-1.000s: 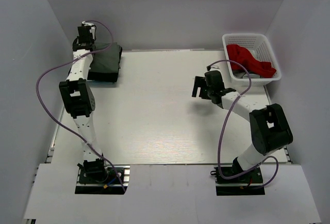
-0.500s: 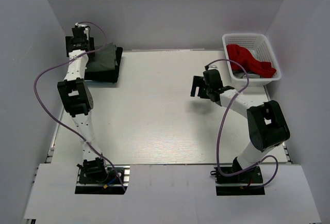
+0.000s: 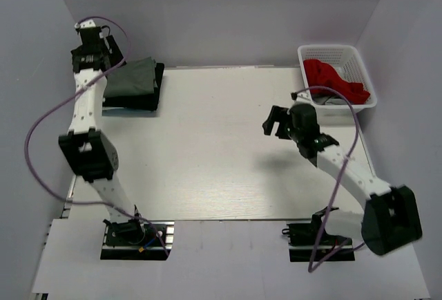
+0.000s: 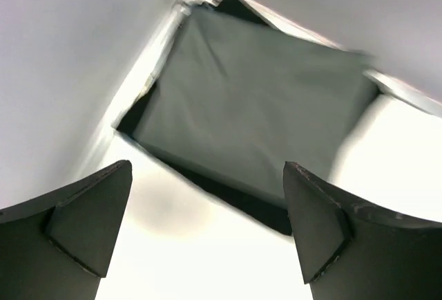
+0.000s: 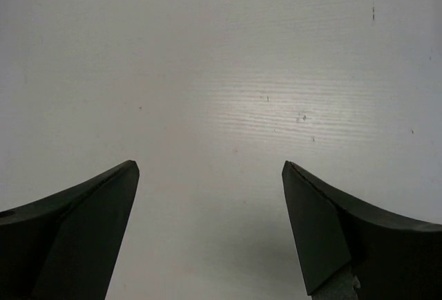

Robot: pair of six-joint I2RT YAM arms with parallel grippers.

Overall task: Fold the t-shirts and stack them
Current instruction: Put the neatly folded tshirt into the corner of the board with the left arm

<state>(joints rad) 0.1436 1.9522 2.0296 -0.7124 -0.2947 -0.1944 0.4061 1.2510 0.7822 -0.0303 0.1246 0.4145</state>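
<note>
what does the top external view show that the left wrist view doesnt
Only the top external: the red t-shirt in the white basket and the right gripper over bare table. Only the left wrist: the left gripper seen open, holding nothing. Both: the folded dark grey t-shirt lying on the black t-shirt in the far left corner.

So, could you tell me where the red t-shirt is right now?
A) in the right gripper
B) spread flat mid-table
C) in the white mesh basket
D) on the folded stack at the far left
C: the red t-shirt lies crumpled inside the white mesh basket at the far right.
</note>
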